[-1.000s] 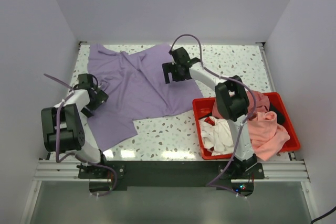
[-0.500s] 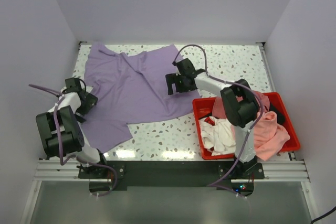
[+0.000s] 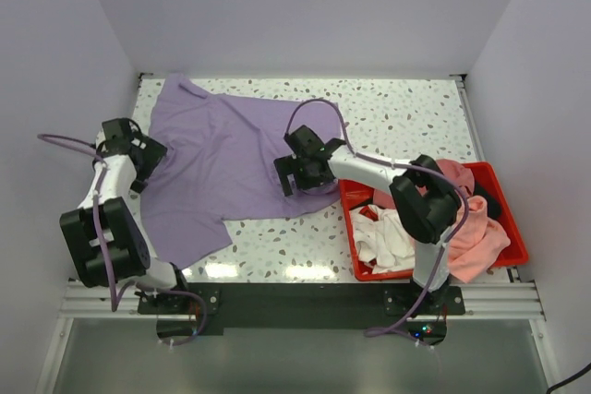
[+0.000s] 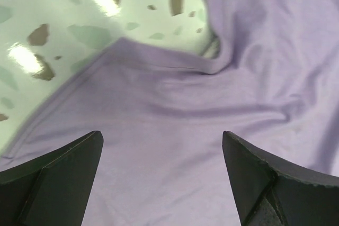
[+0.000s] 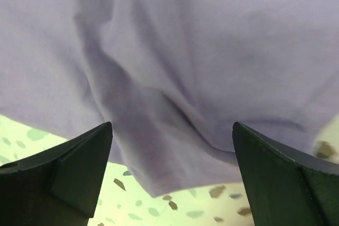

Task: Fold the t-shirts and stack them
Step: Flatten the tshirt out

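Observation:
A lavender purple t-shirt [image 3: 222, 159] lies spread and wrinkled on the speckled table, from the back left corner to the front left. My left gripper [image 3: 140, 165] hovers open over its left edge; the wrist view shows the lavender fabric [image 4: 175, 130] and its hem between the wide fingers. My right gripper [image 3: 297, 177] stands open over the shirt's right lower edge, where a folded corner of the shirt [image 5: 164, 146] meets the bare table. More t-shirts, salmon pink [image 3: 471, 228] and white [image 3: 383, 237], lie heaped in the red bin [image 3: 355, 189].
The red plastic bin stands at the front right, close to the right arm's base. Speckled tabletop [image 3: 406, 117] shows at the back right and along the front [image 3: 286, 237]. White walls close in the table on three sides.
The left gripper has swung back and outward to the shirt's left edge. The right gripper has come forward onto the shirt's lower right edge. The lavender shirt still lies spread and wrinkled.

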Robot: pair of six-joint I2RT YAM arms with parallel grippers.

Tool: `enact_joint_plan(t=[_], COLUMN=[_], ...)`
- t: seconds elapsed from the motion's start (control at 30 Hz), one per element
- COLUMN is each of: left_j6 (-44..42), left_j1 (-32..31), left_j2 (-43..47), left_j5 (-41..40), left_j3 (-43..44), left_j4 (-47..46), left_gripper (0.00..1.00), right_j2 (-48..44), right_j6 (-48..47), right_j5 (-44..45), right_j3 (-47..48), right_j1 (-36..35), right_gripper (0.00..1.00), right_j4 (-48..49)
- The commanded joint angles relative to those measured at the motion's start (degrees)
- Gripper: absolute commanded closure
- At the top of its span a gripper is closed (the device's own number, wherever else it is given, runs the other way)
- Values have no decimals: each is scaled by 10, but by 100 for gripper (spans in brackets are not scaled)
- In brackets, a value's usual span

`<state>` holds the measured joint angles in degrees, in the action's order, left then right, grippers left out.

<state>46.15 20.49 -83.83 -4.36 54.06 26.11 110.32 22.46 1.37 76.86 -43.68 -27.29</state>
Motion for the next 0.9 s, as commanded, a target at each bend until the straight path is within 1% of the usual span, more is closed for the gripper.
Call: enact_joint_plan(t=[0.0,0.07,0.17,0.2,0.23,0.37,0.4,0.43,0.57,0.73,0.8,0.87], left_j6=[-15,-26,-34,-35,-38,-62,-64,-69,-91,-128,-141,-147], left_j1=[-39,-54,-76,-80,-83,-96,-99,-100,-101,-101,-101,-101], left_j2=[-18,-51,-111,-127,-164,-249,-278,-293,-358,-433,-448,-473], left_j5=[13,6,-5,-4,-2,-1,-1,-1,-1,21,31,37], left_j3=[57,100,161,177,210,287,316,331,394,468,481,504], left_j4=[-27,-26,-20,-11,-6,4,11,14,25,28,19,20], left_gripper=[0,0,0,0,0,0,0,0,0,0,0,0], right_j2=[0,22,48,71,82,155,188,204,266,306,321,335], right_j6=[-7,-21,-29,-30,-39,-72,-78,-80,-87,-92,-88,-78], right_j5=[105,116,100,87,80,54,48,43,36,-6,-13,-43], right_j3=[114,174,231,246,260,346,362,399,463,484,487,487], right_j1=[17,30,66,75,90,115,123,127,151,191,203,220], right_gripper=[1,1,1,1,1,1,1,1,1,1,1,1], right_j4=[-69,-86,-87,-90,-94,-102,-107,-115,-140,-149,-158,-158])
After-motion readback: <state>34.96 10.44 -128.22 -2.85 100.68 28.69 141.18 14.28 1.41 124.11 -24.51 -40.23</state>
